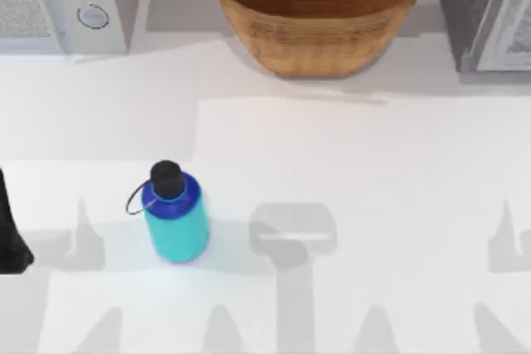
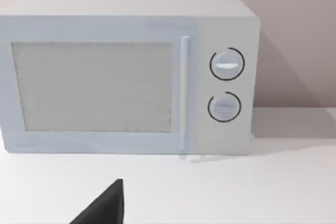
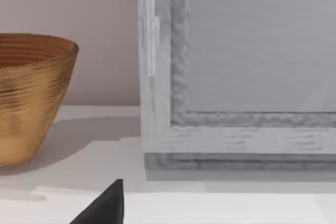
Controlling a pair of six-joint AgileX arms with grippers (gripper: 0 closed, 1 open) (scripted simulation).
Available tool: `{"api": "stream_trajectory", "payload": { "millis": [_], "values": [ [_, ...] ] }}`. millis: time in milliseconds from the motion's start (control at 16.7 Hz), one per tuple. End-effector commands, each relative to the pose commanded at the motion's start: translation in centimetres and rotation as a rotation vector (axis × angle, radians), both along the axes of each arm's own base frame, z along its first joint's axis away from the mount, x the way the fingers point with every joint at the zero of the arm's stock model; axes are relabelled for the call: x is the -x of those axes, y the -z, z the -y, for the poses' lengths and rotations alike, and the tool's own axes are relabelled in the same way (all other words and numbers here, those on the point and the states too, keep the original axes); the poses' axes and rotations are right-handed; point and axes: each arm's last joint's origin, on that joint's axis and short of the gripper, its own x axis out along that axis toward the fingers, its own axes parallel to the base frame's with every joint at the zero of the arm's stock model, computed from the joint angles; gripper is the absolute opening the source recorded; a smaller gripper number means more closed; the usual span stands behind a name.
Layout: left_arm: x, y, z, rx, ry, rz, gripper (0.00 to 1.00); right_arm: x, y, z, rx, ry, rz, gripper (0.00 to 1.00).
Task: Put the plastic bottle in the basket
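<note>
Standing upright on the table [image 1: 348, 205], plastic bottle [image 1: 174, 213] near left gripper [image 1: 10, 238], its state unclear.

The plastic bottle [image 1: 175, 220] looks like smooth, faintly glossy plastic, turquoise below a dark blue shoulder, with a matt black cap and a thin wire-like loop at the neck. The basket [image 1: 316, 18] is woven wicker, tan-brown, rough and ribbed inside and out, with a slight sheen on its wall in the right wrist view. The bench [image 1: 348, 205] is a smooth matt white surface, and the microwave [image 2: 126, 77] has a pale, smooth matt casing with a fine-grained door panel
</note>
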Motion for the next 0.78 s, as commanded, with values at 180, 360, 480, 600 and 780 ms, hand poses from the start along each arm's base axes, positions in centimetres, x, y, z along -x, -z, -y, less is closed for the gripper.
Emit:
{"api": "stream_trajectory", "payload": {
  "millis": [180, 360, 480, 600, 780],
  "values": [
    [-0.1, 0.0, 0.0, -0.001, 0.007, 0.000, 1.00, 0.0, 0.0, 0.0, 0.000, 0.000, 0.000, 1.00],
    [-0.6, -0.2, 0.3, -0.007, 0.061, -0.001, 1.00, 0.0, 0.0, 0.0, 0.000, 0.000, 0.000, 1.00],
    [-1.3, -0.1, 0.5, -0.016, 0.115, -0.008, 1.00, 0.0, 0.0, 0.0, 0.000, 0.000, 0.000, 1.00],
    [-2.3, 0.1, 0.7, -0.026, 0.178, -0.024, 1.00, 0.0, 0.0, 0.0, 0.000, 0.000, 0.000, 1.00],
    [-3.8, 1.1, 1.2, -0.042, 0.287, -0.062, 1.00, 0.0, 0.0, 0.0, 0.000, 0.000, 0.000, 1.00]
  ]
}}
